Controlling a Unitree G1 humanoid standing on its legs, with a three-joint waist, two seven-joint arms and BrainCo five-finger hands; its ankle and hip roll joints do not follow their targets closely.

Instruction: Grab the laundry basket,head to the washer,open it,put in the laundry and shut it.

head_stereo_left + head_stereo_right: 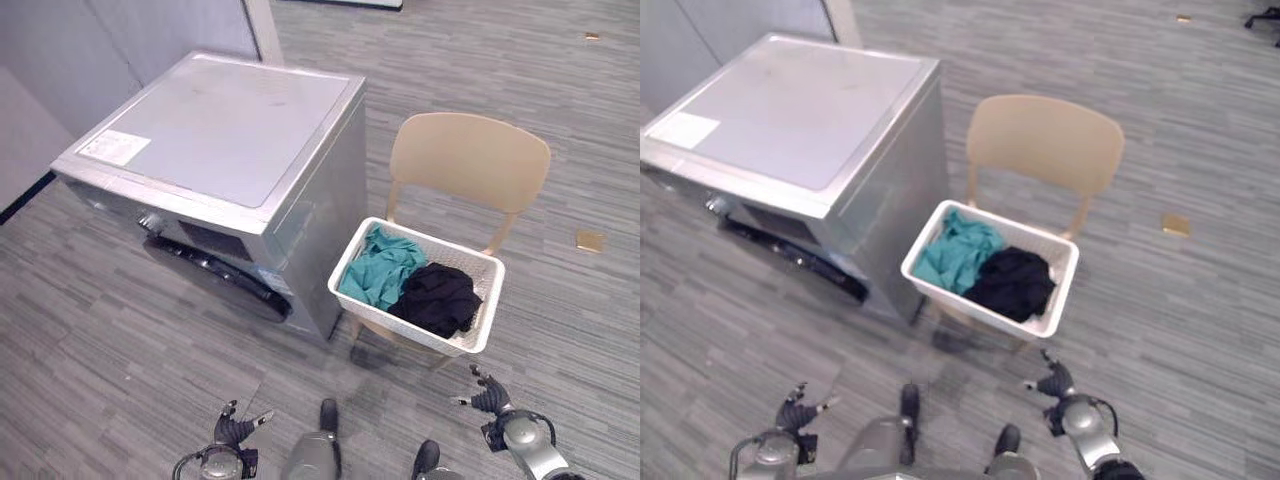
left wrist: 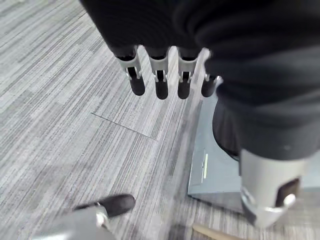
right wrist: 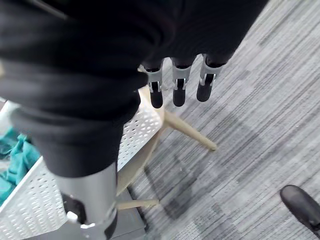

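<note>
- Left eye view: grey striped carpet floor (image 1: 120,350) all round, with a silver washer (image 1: 220,150) standing on it, its dark door (image 1: 215,275) closed. Just beside the washer, a tan chair (image 1: 470,160) carries the white laundry basket (image 1: 470,345) on its seat, holding a teal garment (image 1: 380,270) and a black garment (image 1: 435,298). The left hand (image 1: 232,428) and right hand (image 1: 487,398) hang low, both apart from the basket.
- Right eye view: the same layout; the right hand (image 1: 1055,383) sits near the basket's (image 1: 1065,290) front rim without touching, and the left hand (image 1: 800,410) is well apart from it.
- Left wrist view: the left hand's fingers (image 2: 160,82) hang relaxed and straight over the carpet (image 2: 60,125), grasping nothing.
- Right wrist view: the right hand's fingers (image 3: 177,85) are likewise loose and empty, above a chair leg (image 3: 192,132), with the perforated basket wall (image 3: 35,195) close by.
- Risks, as I judge them: the basket sits near the seat's front edge, so a 1-sided pull could tip it and spill both garments.
- With the left hand farther off than the right, an uneven reach could grip 1 rim only.
- The chair stands close to the washer, so the lifted basket might knock its side.
</note>
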